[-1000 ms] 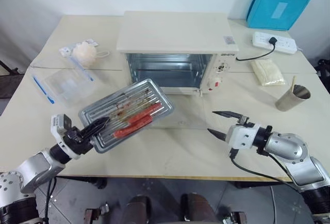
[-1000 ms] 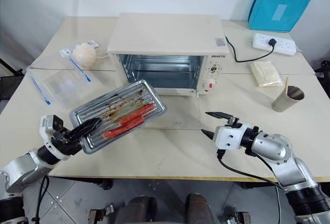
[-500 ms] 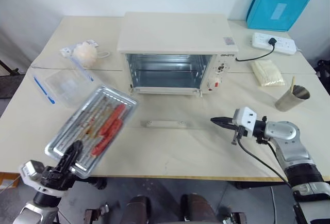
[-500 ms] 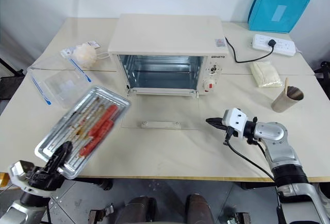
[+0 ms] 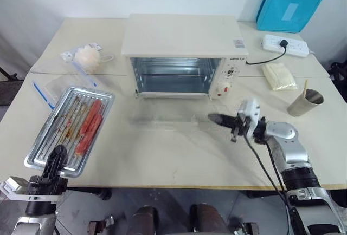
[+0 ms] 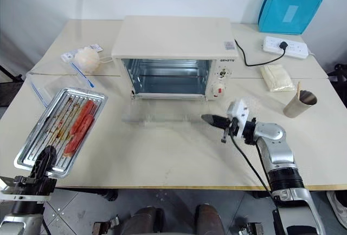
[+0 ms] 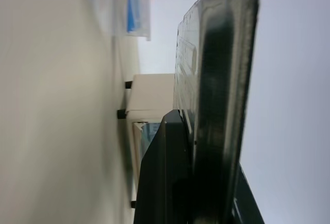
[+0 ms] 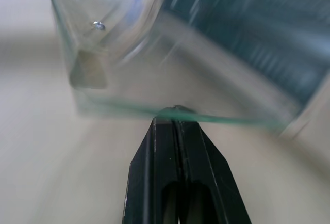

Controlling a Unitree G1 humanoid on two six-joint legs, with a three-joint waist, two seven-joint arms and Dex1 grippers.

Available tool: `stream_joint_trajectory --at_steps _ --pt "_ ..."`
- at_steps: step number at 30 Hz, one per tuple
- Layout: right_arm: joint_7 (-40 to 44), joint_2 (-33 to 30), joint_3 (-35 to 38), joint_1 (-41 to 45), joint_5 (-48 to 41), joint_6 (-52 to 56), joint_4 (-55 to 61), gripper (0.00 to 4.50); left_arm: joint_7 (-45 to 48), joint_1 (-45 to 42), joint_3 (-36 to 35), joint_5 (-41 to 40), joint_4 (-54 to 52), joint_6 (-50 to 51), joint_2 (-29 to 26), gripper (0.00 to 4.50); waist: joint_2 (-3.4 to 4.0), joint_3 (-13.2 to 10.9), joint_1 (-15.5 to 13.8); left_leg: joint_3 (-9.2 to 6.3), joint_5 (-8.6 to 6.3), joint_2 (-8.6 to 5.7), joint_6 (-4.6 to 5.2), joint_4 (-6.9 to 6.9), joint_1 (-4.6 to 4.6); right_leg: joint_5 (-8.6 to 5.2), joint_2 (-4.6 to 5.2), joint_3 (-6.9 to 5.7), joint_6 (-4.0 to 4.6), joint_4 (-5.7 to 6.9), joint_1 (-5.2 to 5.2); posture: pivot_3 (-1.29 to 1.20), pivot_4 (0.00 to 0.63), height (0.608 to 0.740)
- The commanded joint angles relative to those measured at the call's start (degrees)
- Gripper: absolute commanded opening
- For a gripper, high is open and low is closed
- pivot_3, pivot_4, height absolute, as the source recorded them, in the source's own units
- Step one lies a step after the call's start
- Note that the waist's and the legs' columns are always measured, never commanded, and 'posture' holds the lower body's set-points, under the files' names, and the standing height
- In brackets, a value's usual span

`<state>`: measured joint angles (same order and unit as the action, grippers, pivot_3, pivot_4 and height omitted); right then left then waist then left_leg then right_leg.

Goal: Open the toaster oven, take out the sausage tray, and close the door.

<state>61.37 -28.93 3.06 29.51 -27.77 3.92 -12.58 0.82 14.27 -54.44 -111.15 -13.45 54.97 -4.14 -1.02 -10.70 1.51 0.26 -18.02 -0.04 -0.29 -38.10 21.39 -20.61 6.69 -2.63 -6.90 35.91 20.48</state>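
Door (image 6: 162, 117) closing: right gripper (image 6: 207, 119), frame centre, fingers pressed together under glass edge; push up steadily. Left gripper (image 6: 47, 156) pinching sausage tray (image 6: 60, 129); keep level.

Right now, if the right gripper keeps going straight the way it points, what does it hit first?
The right gripper, shut, has its tips at the glass edge of the open door, so the door is probably met first.
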Motion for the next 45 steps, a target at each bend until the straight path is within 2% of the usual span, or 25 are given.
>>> stream_joint_trajectory --at_steps 1,5,10,13,16,18,21,23,25,30,32,39,45 --pt "-3.99 0.81 4.13 3.07 -6.26 6.12 6.9 0.03 0.04 -0.54 -0.62 -1.85 -3.34 -0.27 -0.16 0.0 0.0 0.0 -0.05 0.0 -0.02 0.02 -0.02 0.01 0.0 0.0 -0.01 0.0 0.0 -0.02 0.0 0.0 0.15 0.74" --pt "-10.08 2.75 8.15 7.21 -12.43 13.26 9.98 0.03 0.93 0.57 1.03 -1.85 -4.05 1.03 -0.96 0.0 0.0 0.0 -0.05 -0.01 -0.07 0.04 -0.01 0.05 0.02 0.0 -0.01 -0.01 0.0 -0.07 0.02 0.0 0.15 0.74" --pt "-4.73 -3.07 7.4 1.46 -12.59 17.26 15.8 0.03 3.07 1.31 2.75 -1.85 -3.29 3.7 -4.5 0.0 -0.01 0.0 -1.1 -0.03 -0.18 0.02 0.11 0.07 0.08 0.0 0.01 -0.03 0.0 -0.22 0.01 0.0 0.15 0.74" --pt "-3.96 -6.72 9.94 -5.36 -14.56 20.39 19.8 0.55 5.22 2.09 6.38 -1.85 -1.95 7.12 -10.04 0.0 -0.01 0.0 -1.75 -0.04 -0.24 0.0 0.17 0.07 0.12 0.0 0.03 -0.02 0.0 -0.29 0.0 0.0 0.15 0.74" --pt "-3.0 -9.11 11.02 -11.15 -13.89 19.96 23.64 1.47 6.47 1.81 9.22 -1.85 0.35 9.31 -14.84 0.0 0.11 -0.07 -1.48 0.07 -0.28 -0.08 0.27 0.06 0.12 0.0 0.11 0.1 0.0 -0.37 -0.02 0.0 0.15 0.74" --pt "-2.32 -10.62 12.61 -16.5 -12.87 18.79 26.7 2.15 7.49 1.03 13.52 -1.85 2.26 12.25 -19.95 0.0 0.11 -0.06 -1.45 0.07 -0.28 -0.06 0.27 0.06 0.09 0.0 0.1 0.1 0.0 -0.35 -0.03 0.0 0.15 0.74" --pt "-2.53 -10.62 16.86 -25.27 -9.56 12.25 30.44 3.12 7.16 -4.62 20.97 -1.85 7.48 15.5 -25.64 0.0 0.22 -0.1 -1.73 0.04 -0.27 0.02 0.2 0.09 0.05 -0.01 0.01 0.08 0.01 -0.34 -0.05 0.0 0.15 0.74" --pt "-1.95 -9.49 18.6 -28.48 -9.02 8.27 31.55 3.76 7.68 -7.2 23.48 -1.85 10.0 16.79 -27.61 0.0 0.23 -0.11 -1.67 0.05 -0.27 -0.05 0.22 0.1 0.04 0.0 0.04 0.1 0.01 -0.32 -0.05 0.0 0.15 0.74" --pt "-0.33 -11.18 20.53 -33.36 -10.08 9.43 33.01 4.48 6.99 -11.83 27.36 -1.85 13.23 18.0 -29.49 0.0 0.25 -0.12 -1.35 0.08 -0.27 -0.08 0.23 0.11 0.03 0.0 0.02 0.13 -0.01 -0.28 -0.07 0.0 0.15 0.74" --pt "0.95 -11.62 26.02 -43.82 -11.39 8.93 36.98 4.48 4.54 -25.11 38.65 -1.85 22.45 20.39 -32.82 0.0 0.27 -0.14 -1.95 0.08 -0.25 -0.05 0.19 0.14 -0.04 0.01 -0.04 0.12 -0.02 -0.21 -0.07 0.0 0.15 0.74" --pt "0.3 -10.84 27.95 -47.01 -11.66 8.59 38.59 4.48 5.24 -30.14 41.74 1.39 26.2 21.52 -32.78 0.0 0.29 -0.14 -2.01 0.15 -0.23 -0.11 0.22 0.12 -0.05 0.02 -0.03 0.17 -0.04 -0.17 -0.07 0.0 0.15 0.74" --pt "-1.87 -8.82 31.54 -55.26 -13.11 8.82 44.3 4.48 17.27 -44.68 51.73 23.37 32.9 25.05 -29.75 0.0 0.28 -0.14 -2.44 0.26 -0.2 -0.21 0.23 0.12 -0.07 0.07 -0.24 0.02 -0.14 -0.13 -0.03 0.0 0.15 0.74" --pt "-3.56 -7.8 32.14 -58.56 -13.47 8.92 47.63 4.48 24.33 -51.6 54.84 37.31 38.66 22.32 -23.67 0.0 0.33 -0.11 -3.74 0.3 -0.12 -0.3 0.29 0.12 -0.09 0.12 -0.17 -0.15 -0.24 -0.16 -0.06 0.0 0.15 0.74"
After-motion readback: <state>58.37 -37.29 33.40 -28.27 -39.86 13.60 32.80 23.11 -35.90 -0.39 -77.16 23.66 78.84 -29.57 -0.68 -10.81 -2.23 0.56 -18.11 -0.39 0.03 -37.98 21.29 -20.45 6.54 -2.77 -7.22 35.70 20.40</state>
